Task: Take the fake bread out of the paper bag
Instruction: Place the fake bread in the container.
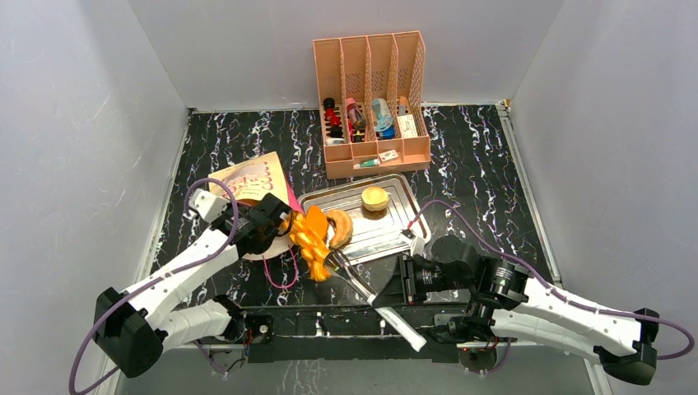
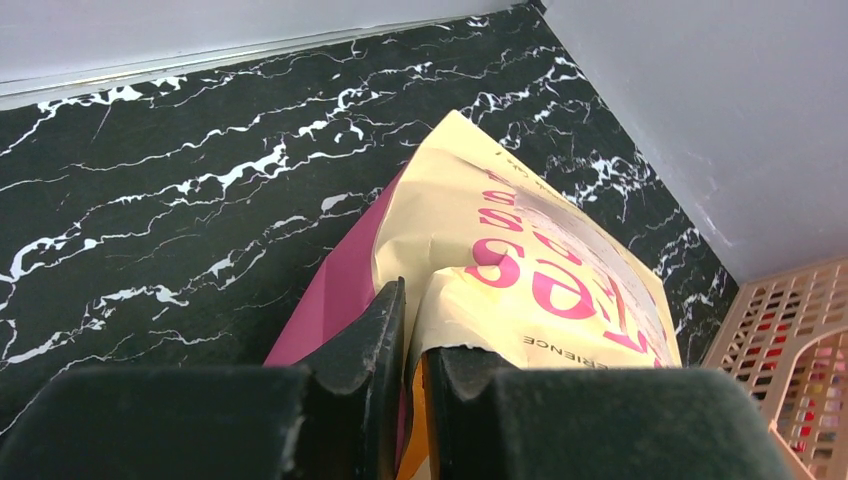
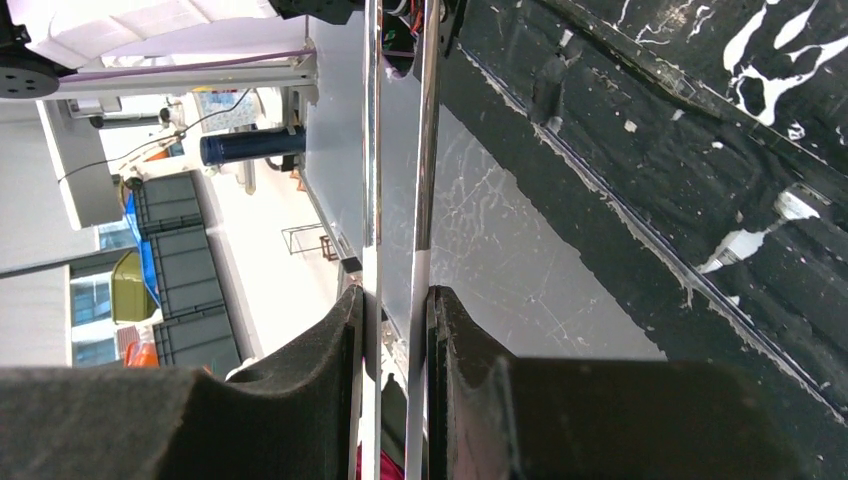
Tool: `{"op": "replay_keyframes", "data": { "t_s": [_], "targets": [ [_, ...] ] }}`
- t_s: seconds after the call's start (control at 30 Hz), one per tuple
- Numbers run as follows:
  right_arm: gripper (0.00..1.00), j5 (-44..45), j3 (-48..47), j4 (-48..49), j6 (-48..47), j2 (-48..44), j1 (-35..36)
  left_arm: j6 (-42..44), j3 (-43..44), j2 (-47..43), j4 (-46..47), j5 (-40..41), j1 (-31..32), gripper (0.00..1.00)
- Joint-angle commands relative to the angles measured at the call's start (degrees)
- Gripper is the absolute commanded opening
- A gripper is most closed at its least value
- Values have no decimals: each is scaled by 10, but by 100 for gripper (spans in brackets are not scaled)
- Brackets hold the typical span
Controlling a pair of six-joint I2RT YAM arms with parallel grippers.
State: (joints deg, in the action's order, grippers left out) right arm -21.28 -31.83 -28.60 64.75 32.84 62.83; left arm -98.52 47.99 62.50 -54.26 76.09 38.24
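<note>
The cream paper bag [image 1: 247,183] with pink lettering lies on its side at the left, its mouth toward the front edge of the table. My left gripper [image 1: 276,220] is shut on the bag's mouth edge; in the left wrist view the gripper [image 2: 412,330] pinches the cream paper [image 2: 530,250], with a strip of orange between the fingers. My right gripper [image 1: 388,290] is shut on metal tongs [image 1: 350,276], seen in the right wrist view as two steel blades [image 3: 428,150] between the fingers [image 3: 335,350]. The tong tips hold an orange braided bread [image 1: 311,234] just outside the bag mouth.
A steel tray [image 1: 395,216] in the middle holds a ring-shaped bread [image 1: 340,226] and a small round bun [image 1: 374,197]. A peach slotted organizer [image 1: 370,103] with small items stands behind it. The bag's pink cord handle [image 1: 284,276] loops on the table. Grey walls enclose the table.
</note>
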Motion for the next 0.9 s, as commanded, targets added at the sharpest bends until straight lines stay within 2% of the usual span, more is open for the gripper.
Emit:
{"op": "replay_keyframes", "data": {
  "t_s": [0.0,0.1,0.2,0.5,0.87],
  "targets": [
    [0,12,-54,-9,-6,-27,-3,138,-28,-35,126,0,-32,10],
    [0,11,-71,-37,-9,-39,-3,209,-44,-47,194,-16,-50,10],
    [0,15,-88,-65,-10,-54,-3,243,-46,-44,227,-28,-64,10],
    [0,56,-128,-141,-9,-102,-3,253,-15,-6,223,-32,-82,9],
    [0,253,-118,-159,17,-125,-3,314,-48,-57,269,-44,-87,9]
  ]
}}
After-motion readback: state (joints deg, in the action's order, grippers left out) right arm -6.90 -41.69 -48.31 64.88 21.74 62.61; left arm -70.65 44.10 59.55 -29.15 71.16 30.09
